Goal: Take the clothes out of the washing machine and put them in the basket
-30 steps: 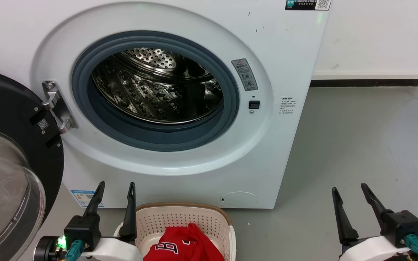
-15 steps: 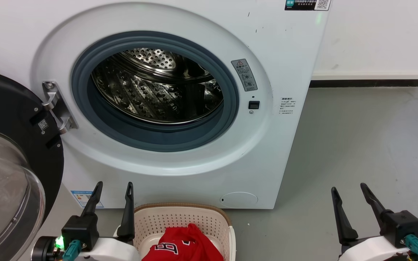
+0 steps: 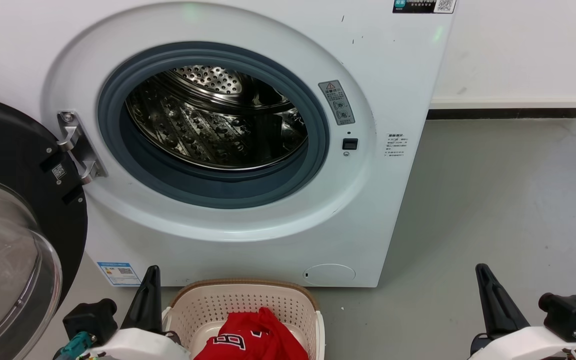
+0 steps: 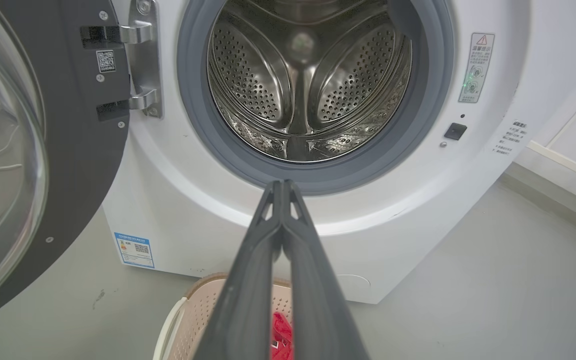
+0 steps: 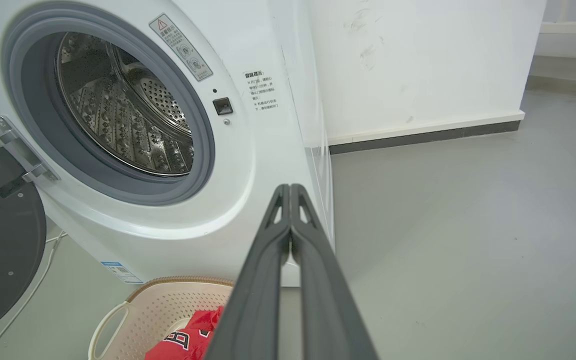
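Note:
The washing machine [image 3: 378,215] stands in front of me with its black-rimmed glass door [image 3: 13,200] swung open to the left. Its steel drum [image 3: 213,120] shows bare metal with no cloth in it. Below the porthole sits the cream basket [image 3: 248,286], holding a red garment with white-and-black lettering [image 3: 253,335]. My left gripper [image 3: 152,274] is shut and empty, just left of the basket. My right gripper [image 3: 483,271] is shut and empty over the grey floor at the right. In the wrist views, both the left gripper [image 4: 283,186] and the right gripper [image 5: 289,189] have their fingertips pressed together.
The open door [image 4: 28,165] takes up the space at the left. Grey floor [image 3: 508,200] stretches to the right of the machine, up to a white wall with a dark skirting board [image 3: 503,114]. The basket [image 5: 168,300] stands close to the machine's base.
Both grippers went from open to shut, and both wrists turned so that each pair of fingers now shows as one dark blade, lower in the head view. The basket and the garment have not moved.

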Robot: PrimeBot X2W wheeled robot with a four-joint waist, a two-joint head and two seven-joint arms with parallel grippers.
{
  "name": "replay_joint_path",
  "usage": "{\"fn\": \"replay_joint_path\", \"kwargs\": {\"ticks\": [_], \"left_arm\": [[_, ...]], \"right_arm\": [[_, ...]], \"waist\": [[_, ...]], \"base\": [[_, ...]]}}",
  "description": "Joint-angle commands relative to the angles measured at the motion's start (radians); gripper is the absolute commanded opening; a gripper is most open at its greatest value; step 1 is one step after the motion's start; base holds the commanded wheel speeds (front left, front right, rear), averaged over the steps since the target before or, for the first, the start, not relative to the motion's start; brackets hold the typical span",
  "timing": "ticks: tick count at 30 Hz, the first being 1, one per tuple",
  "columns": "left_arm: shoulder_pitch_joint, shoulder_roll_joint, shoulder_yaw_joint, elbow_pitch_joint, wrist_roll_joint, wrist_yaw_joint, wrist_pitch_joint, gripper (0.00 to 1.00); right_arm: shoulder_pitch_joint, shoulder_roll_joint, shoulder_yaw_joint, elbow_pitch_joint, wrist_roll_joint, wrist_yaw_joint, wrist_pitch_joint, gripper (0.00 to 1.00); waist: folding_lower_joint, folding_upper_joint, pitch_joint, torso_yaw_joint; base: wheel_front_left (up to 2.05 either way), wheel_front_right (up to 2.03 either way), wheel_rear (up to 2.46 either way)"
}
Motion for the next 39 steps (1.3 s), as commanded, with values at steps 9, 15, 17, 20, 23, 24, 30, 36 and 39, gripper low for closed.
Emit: {"fn": "replay_joint_path", "kwargs": {"ticks": [9, 15, 17, 20, 23, 24, 30, 36, 39], "left_arm": [[-0.052, -0.002, 0.021, 0.011, -0.185, -0.018, 0.027, 0.0], [-0.063, -0.006, 0.031, 0.025, -0.284, -0.026, 0.043, 0.0], [-0.067, -0.007, 0.035, 0.03, -0.316, -0.028, 0.048, 0.0], [-0.074, -0.009, 0.04, 0.037, -0.362, -0.032, 0.056, 0.0], [-0.079, -0.011, 0.045, 0.043, -0.406, -0.036, 0.063, 0.0], [-0.08, -0.011, 0.047, 0.046, -0.421, -0.037, 0.066, 0.0], [-0.092, -0.015, 0.056, 0.059, -0.505, -0.043, 0.08, 0.0], [-0.102, -0.018, 0.066, 0.074, -0.596, -0.051, 0.096, 0.0], [-0.107, -0.02, 0.071, 0.079, -0.634, -0.054, 0.103, 0.0]], "right_arm": [[-0.055, -0.015, -0.003, 0.019, 0.206, 0.0, 0.015, 0.0], [-0.07, -0.018, -0.005, 0.035, 0.314, 0.0, 0.024, 0.0], [-0.075, -0.019, -0.006, 0.04, 0.348, 0.0, 0.028, 0.0], [-0.082, -0.02, -0.008, 0.046, 0.398, 0.0, 0.032, 0.0], [-0.089, -0.022, -0.009, 0.054, 0.447, 0.0, 0.037, 0.0], [-0.09, -0.022, -0.01, 0.056, 0.462, 0.0, 0.039, 0.0], [-0.103, -0.024, -0.014, 0.07, 0.553, 0.0, 0.048, 0.0], [-0.117, -0.025, -0.018, 0.085, 0.652, 0.0, 0.058, 0.0], [-0.123, -0.026, -0.021, 0.091, 0.692, 0.0, 0.063, 0.0]], "waist": [[0.0, 0.0, 0.003, -0.001], [0.0, 0.0, 0.005, -0.001], [0.0, 0.0, 0.005, -0.001], [0.0, 0.0, 0.006, -0.001], [0.0, 0.0, 0.007, -0.001], [0.0, 0.0, 0.007, -0.001], [0.0, 0.0, 0.009, -0.002], [0.0, 0.0, 0.011, -0.002], [0.0, 0.0, 0.012, -0.002]], "base": [[0.0, 0.0, 0.0], [0.0, 0.0, 0.0], [0.0, 0.0, 0.0], [0.0, 0.0, 0.0], [0.0, 0.0, 0.0], [0.0, 0.0, 0.0], [0.0, 0.0, 0.0], [0.0, 0.0, 0.0], [0.0, 0.0, 0.0]]}}
